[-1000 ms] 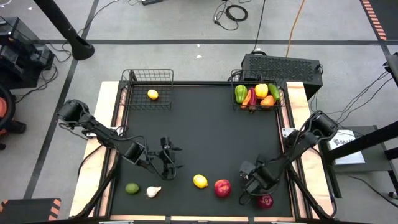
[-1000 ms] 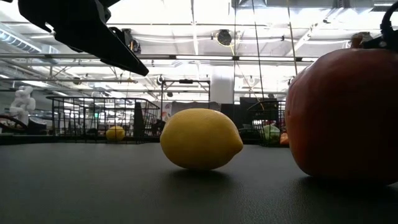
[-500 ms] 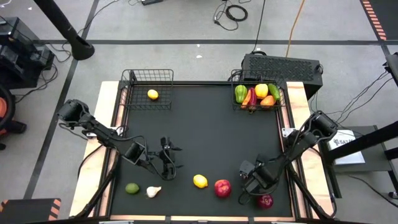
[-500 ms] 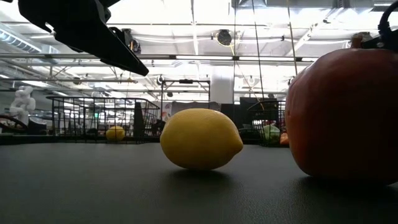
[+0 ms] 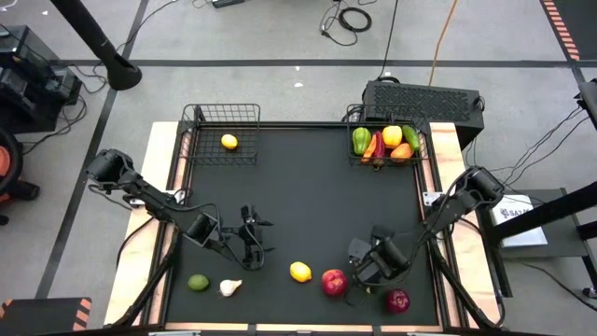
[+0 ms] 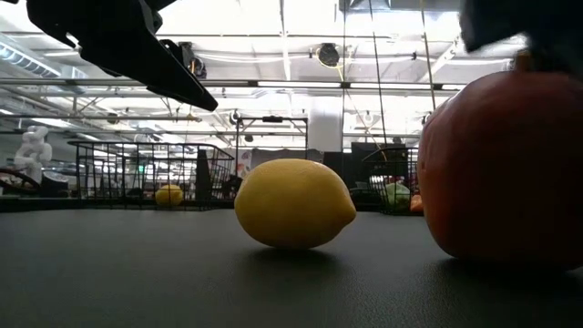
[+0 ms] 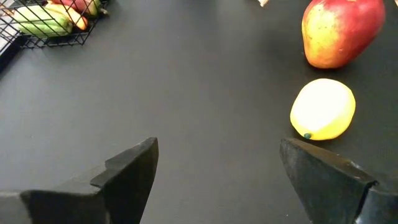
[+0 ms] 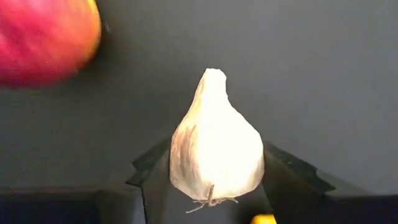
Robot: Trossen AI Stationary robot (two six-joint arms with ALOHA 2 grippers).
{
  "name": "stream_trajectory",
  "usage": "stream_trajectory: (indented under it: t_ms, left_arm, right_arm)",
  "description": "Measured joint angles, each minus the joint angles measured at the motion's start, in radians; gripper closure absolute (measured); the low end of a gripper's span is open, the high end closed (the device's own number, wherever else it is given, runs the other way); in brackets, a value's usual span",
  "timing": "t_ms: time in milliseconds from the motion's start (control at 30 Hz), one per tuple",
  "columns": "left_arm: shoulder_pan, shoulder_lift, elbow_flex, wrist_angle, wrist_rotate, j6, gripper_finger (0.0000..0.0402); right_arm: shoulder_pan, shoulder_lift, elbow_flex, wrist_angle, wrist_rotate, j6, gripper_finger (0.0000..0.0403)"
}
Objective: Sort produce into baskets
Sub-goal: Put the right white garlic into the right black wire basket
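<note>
My right gripper (image 5: pixel 356 278) is near the table's front edge, between two red apples (image 5: pixel 333 281) (image 5: pixel 398 301), and is shut on a white garlic (image 8: pixel 214 149). My left gripper (image 5: pixel 256 238) is open and empty above the mat, left of a yellow lemon (image 5: pixel 299 272); the left wrist view shows the lemon (image 7: pixel 323 109) and an apple (image 7: pixel 341 30) ahead of it. A lime (image 5: pixel 198 282) and a second garlic (image 5: pixel 230 287) lie at the front left. The left wire basket (image 5: pixel 224 114) holds one lemon; the right basket (image 5: pixel 417 154) holds peppers and other produce. My right gripper pinches the garlic's wide bulb (image 8: pixel 181 168) between its two fingers (image 8: pixel 289 177), one on each side. The root end faces the wrist and the pointed tip faces away. Whether the garlic is clear of the mat, I cannot tell.
A black perforated box (image 5: pixel 422 98) stands behind the right basket. The middle of the black mat (image 5: pixel 308 187) is bare. In the low view the lemon (image 6: pixel 293 202) and a big apple (image 6: pixel 506 169) stand close to the camera.
My right gripper has gone toward the table's left edge and a little toward the far edge, away from the dark red apple and nearer the other apple. In the low view it now shows above that apple.
</note>
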Motion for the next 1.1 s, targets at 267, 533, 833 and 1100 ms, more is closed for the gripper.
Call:
stream_trajectory:
  t_ms: [267, 533, 833, 1100]
  left_arm:
    - [0.000, 0.000, 0.000, -0.010, 0.000, 0.000, 0.0059]
    - [-0.001, 0.000, 0.000, -0.015, 0.000, -0.003, 0.0059]
    - [-0.010, 0.000, 0.000, -0.016, 0.003, -0.009, 0.0059]
    - [-0.025, 0.000, 0.000, -0.018, 0.004, -0.011, 0.0059]
  right_arm:
    - [-0.119, 0.000, 0.232, -0.269, 0.264, -0.247, 0.0186]
    - [-0.322, -0.011, 0.367, -0.359, 0.810, -0.490, 0.0186]
    - [-0.761, -0.026, 0.338, -0.346, 0.862, -0.616, 0.0186]
    - [-1.114, -0.026, 0.223, -0.095, 0.650, -0.853, 0.0186]
